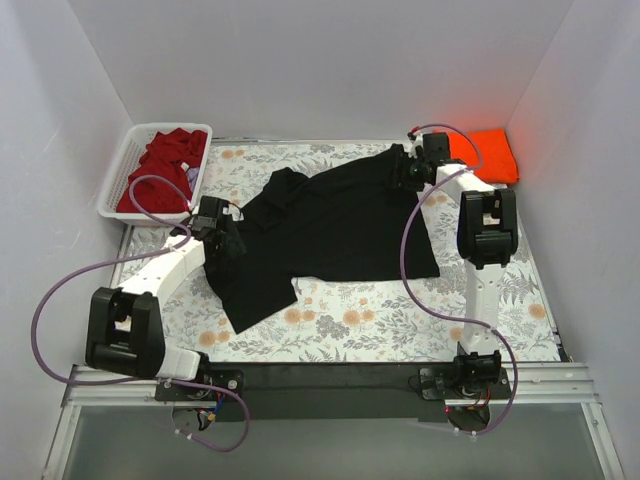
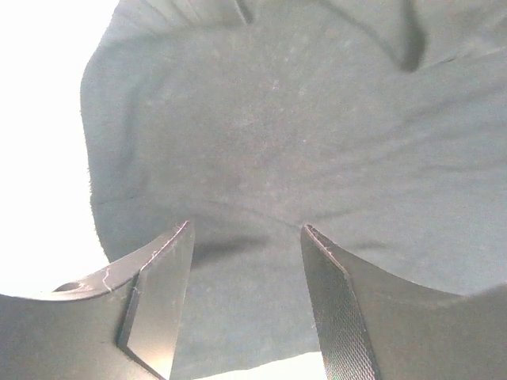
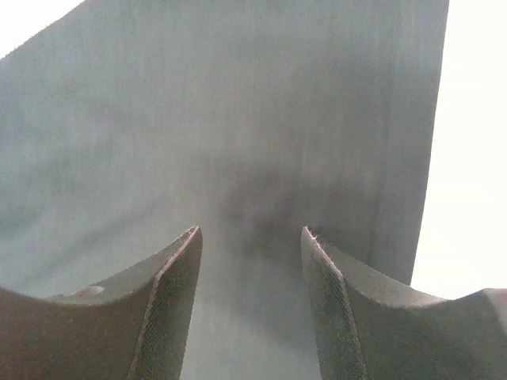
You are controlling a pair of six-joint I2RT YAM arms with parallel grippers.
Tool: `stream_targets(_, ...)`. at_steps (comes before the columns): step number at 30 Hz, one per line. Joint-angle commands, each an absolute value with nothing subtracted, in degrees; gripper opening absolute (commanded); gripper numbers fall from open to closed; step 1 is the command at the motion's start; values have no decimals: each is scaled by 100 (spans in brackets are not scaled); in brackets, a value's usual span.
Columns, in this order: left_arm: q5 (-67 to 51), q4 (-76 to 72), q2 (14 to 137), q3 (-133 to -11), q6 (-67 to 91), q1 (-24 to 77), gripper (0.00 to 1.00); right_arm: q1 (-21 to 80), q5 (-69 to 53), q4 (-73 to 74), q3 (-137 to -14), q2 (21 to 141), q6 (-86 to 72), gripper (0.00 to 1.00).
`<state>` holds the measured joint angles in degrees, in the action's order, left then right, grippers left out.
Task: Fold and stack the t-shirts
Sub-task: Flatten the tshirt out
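A black t-shirt (image 1: 340,225) lies spread and rumpled on the floral table. My left gripper (image 1: 230,240) is at the shirt's left edge. In the left wrist view its jaws (image 2: 247,229) stand open just above the black cloth (image 2: 277,142), with nothing pinched. My right gripper (image 1: 402,168) is over the shirt's far right corner. It is open too (image 3: 252,231), with smooth black cloth (image 3: 238,119) below it. An orange t-shirt (image 1: 495,155) lies folded at the back right. A dark red t-shirt (image 1: 165,165) sits bunched in the basket.
The white slatted basket (image 1: 120,185) stands at the back left corner. White walls close in the table (image 1: 400,320) on three sides. Purple cables loop beside both arms.
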<state>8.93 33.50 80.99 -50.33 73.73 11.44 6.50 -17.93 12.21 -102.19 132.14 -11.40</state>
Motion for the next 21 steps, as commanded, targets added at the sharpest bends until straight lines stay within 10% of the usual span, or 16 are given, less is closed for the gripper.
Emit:
stream_targets(1, 1344, 3997, 7445, -5212, 7426, 1151, 56, 624, -1635, 1441, -9442, 11650, -976, 61)
stream_targets(21, 2118, 3261, 8376, -4764, 7726, 853, 26, 756, -959, 906, -4746, 8885, -1484, 54)
